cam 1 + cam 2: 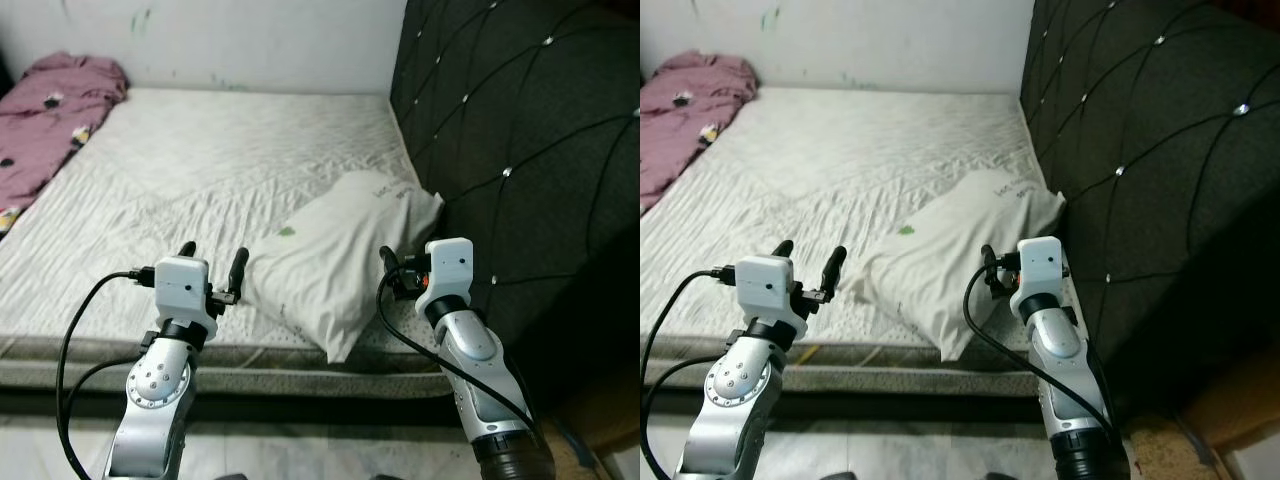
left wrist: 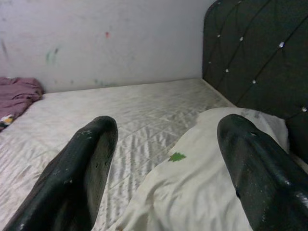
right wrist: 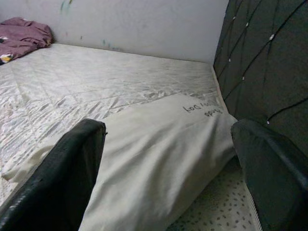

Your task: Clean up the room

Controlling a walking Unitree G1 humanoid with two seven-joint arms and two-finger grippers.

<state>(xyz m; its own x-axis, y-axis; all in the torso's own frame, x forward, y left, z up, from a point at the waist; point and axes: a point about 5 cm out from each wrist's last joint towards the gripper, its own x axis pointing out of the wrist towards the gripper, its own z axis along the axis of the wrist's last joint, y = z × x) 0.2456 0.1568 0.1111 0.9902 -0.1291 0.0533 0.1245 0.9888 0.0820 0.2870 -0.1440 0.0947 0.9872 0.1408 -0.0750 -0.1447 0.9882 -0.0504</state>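
Standing at a long side of the bed (image 1: 200, 170), the robot holds both arms up in front of itself, and I judge that it is now at the step of approaching the pillow (image 1: 335, 250), before any grasp.

Nearest to me are the two claws. The left claw (image 1: 213, 258) hangs over the front edge of the mattress, just beside the left corner of the pillow, and its two black fingers (image 2: 82, 168) are spread, with nothing between them. The right claw (image 3: 168, 159) is at the right end of the pillow, near the dark padded headboard (image 1: 520, 150); in its wrist view the fingers are also wide apart and empty, and the pillow lies between them, further along.

The pillow itself lies askew across the near right corner of the bed, one corner hanging a little over the mattress edge, the other end touching the headboard. It is soft and looks limp.

The next move, I think, asks both claws to go forward and down until each one can pinch an end of the pillow.

Farther away, at the far left corner of the bed beside the wall (image 1: 250, 40), a crumpled purple cloth (image 1: 50, 110) is still waiting to be tidied.
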